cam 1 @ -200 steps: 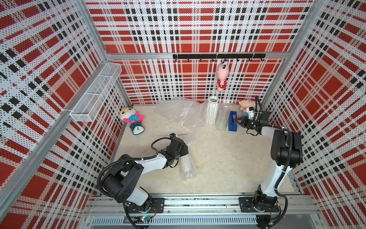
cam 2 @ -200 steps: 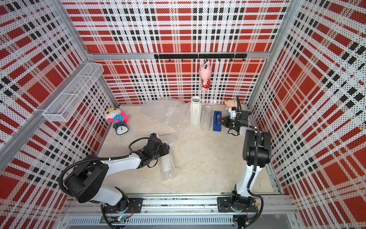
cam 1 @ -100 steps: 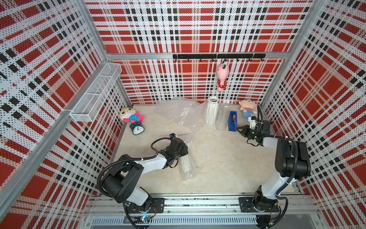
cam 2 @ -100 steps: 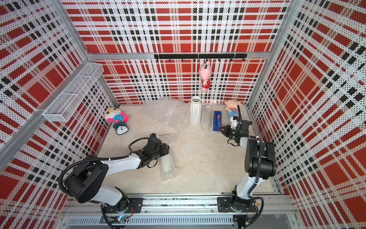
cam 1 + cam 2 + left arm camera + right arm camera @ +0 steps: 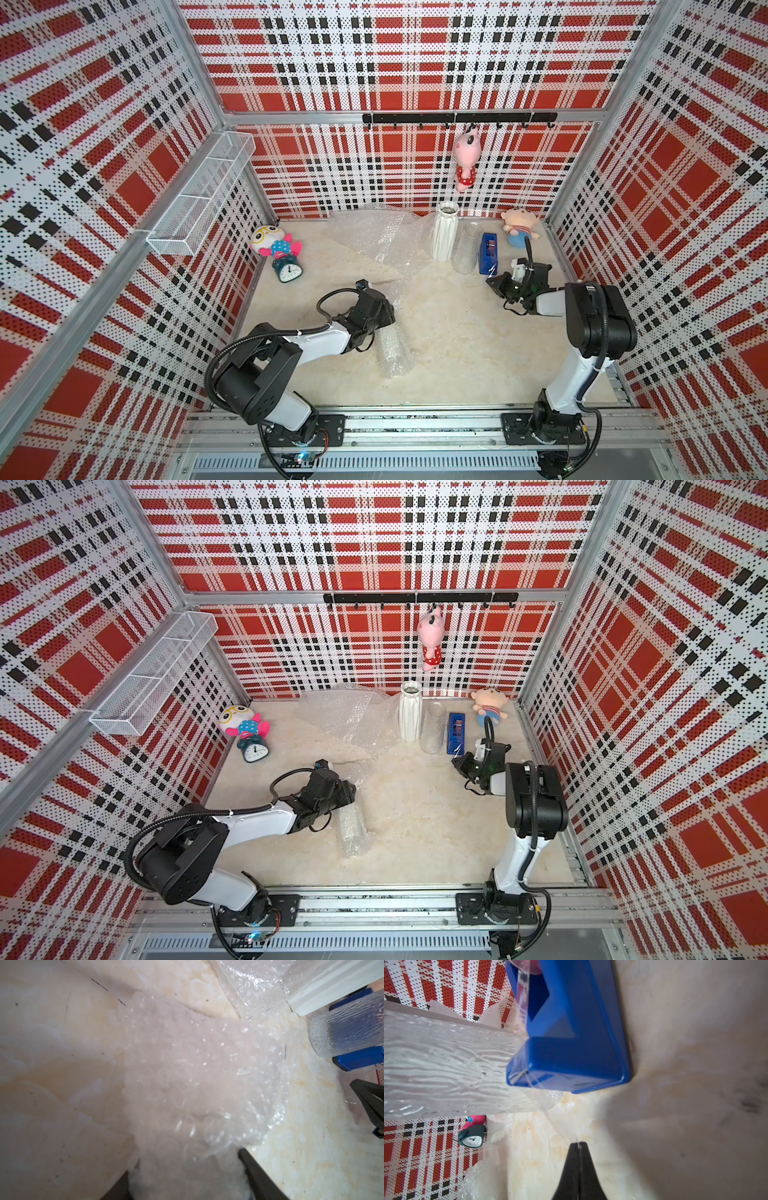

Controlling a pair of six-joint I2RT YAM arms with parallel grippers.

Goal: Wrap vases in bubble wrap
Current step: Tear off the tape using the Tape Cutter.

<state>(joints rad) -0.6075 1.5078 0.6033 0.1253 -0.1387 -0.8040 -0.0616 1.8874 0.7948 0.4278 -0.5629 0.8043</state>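
Note:
A tall white ribbed vase point(image 5: 445, 232) point(image 5: 410, 712) and a clear glass vase point(image 5: 466, 249) point(image 5: 433, 729) stand upright at the back, and both show in the left wrist view, white vase point(image 5: 324, 987) and glass vase point(image 5: 349, 1032). Loose bubble wrap point(image 5: 374, 237) lies left of them. A rolled bundle of bubble wrap point(image 5: 390, 349) point(image 5: 197, 1074) lies mid-table. My left gripper point(image 5: 382, 316) point(image 5: 185, 1167) is part open around its far end, and what is inside is hidden. My right gripper point(image 5: 492, 282) point(image 5: 578, 1144) is shut on a clear tape strip point(image 5: 550, 1109) drawn from the blue dispenser point(image 5: 571, 1043).
The blue tape dispenser point(image 5: 488, 253) stands right of the glass vase. A plush doll and a clock point(image 5: 289, 272) sit at the back left, another plush point(image 5: 517, 228) at the back right. A pink toy point(image 5: 465, 162) hangs from the hook rail. A wire basket point(image 5: 199, 199) is on the left wall.
My right gripper has drawn back from the dispenser toward the front of the table, with the tape strip stretched behind it. The left arm and the bundle have not moved.

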